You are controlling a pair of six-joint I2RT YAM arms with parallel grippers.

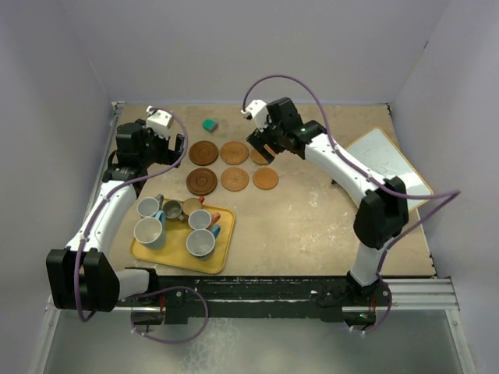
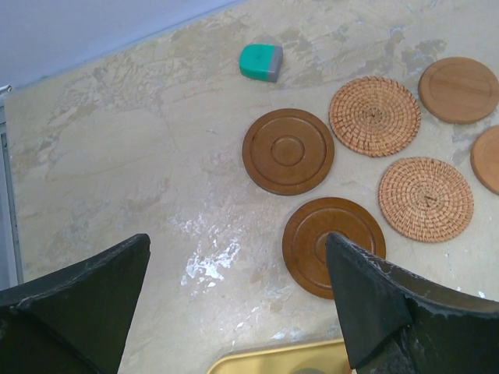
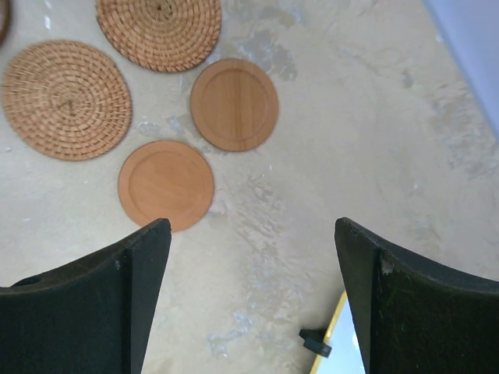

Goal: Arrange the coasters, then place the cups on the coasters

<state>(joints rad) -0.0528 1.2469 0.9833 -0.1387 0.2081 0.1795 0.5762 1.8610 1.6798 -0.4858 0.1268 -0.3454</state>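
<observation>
While left tool (image 2: 238, 243), right tool (image 3: 253, 227) agape, teal block (image 2: 260, 62) near coasters (image 2: 288, 151), cups (image 1: 200, 243) on tray (image 1: 178, 256).

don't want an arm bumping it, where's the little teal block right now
In the top view the teal block lies near the far edge of the table, left of centre, just beyond the far-left dark coaster and not touching it.

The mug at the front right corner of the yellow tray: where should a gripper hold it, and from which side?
Probably take the rim of this upright pale round mug from above, one finger inside and one outside, on its near side, toward the yellow rectangular tray's front edge. Its mouth faces up, and other mugs crowd its far and left sides.
</observation>
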